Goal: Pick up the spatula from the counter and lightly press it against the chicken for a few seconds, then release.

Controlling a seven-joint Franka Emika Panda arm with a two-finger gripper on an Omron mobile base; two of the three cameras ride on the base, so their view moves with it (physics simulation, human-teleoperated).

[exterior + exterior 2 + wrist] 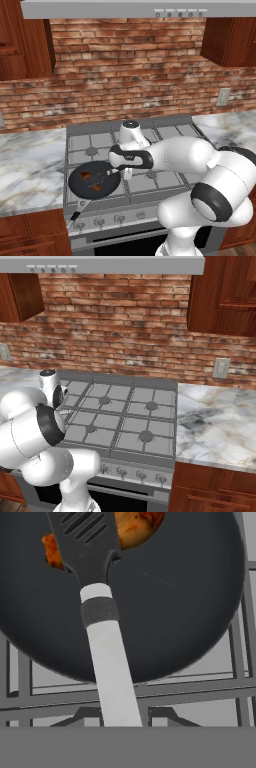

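A black frying pan (109,187) sits on the stove's front left burner, and in the hand view its dark base (175,602) spreads wide. Browned chicken (86,176) lies inside it. My gripper (127,173) hangs just right of the pan, shut on the white handle of the spatula (107,175). Seen from the hand, the spatula (100,612) runs up from the bottom edge, white handle with a grey band. Its black slotted head lies over the chicken (135,524) at the top. Whether the head touches the meat I cannot tell.
The grey gas stove (125,411) has grates on all burners and knobs along its front. The pan's handle (80,210) juts toward the front edge. Marble counter (30,170) flanks the stove on both sides, with a brick wall behind and a hood above.
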